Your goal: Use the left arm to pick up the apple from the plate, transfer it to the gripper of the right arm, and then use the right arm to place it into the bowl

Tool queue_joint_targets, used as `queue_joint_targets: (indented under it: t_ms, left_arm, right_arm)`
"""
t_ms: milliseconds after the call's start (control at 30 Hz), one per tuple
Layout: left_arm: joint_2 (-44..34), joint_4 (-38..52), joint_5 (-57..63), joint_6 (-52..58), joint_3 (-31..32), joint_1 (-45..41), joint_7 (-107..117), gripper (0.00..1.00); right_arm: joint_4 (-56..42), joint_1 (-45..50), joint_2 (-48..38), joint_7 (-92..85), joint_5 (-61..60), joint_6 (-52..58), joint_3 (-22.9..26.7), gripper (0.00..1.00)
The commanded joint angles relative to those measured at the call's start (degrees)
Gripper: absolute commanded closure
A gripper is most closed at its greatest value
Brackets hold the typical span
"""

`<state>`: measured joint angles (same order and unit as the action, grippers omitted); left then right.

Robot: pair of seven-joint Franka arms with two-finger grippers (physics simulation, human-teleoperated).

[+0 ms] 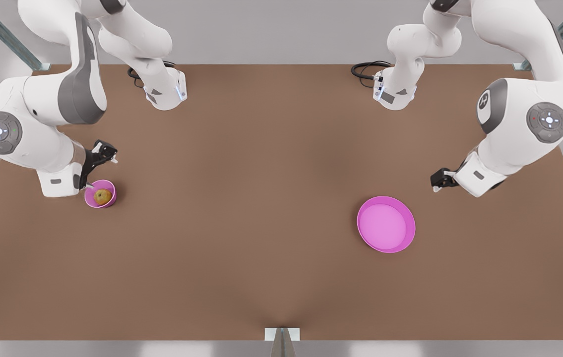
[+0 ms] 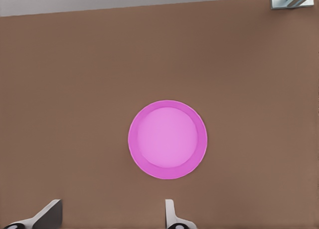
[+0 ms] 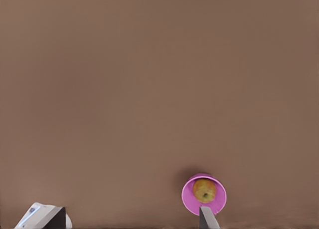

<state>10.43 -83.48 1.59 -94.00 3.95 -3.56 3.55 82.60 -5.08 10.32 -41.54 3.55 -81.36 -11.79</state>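
Apple [image 1: 103,197] inside bowl [image 1: 108,185], plate [image 1: 386,224] bare

right gripper [image 1: 93,171] raised at front view's left, fingers apart; left gripper [image 1: 439,180] raised at right, fingers apart

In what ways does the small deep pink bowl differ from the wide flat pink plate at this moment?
The small deep magenta-pink bowl has tall walls; the wide flat magenta-pink plate has a low rim and is much broader. The bowl holds the small round yellowish-red apple; nothing lies on the plate. The bowl sits beside the right gripper, the plate nearer the left gripper. Both are round, the same pink, and rest on the brown table.
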Motion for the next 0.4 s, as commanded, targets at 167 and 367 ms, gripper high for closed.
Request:
queue_joint_targets:
  t_ms: [167,367]
  left_arm:
    - [0.1,0.5,-0.1,0.0,0.0,-0.2,0.6,0.00]
    - [0.3,0.5,0.1,0.0,0.0,-0.2,0.6,0.00]
  right_arm:
    - [0.4,-1.9,1.5,37.5,-0.7,-10.0,-0.4,0.00]
    - [-1.4,-3.7,2.2,36.2,4.9,-3.7,-0.7,0.00]
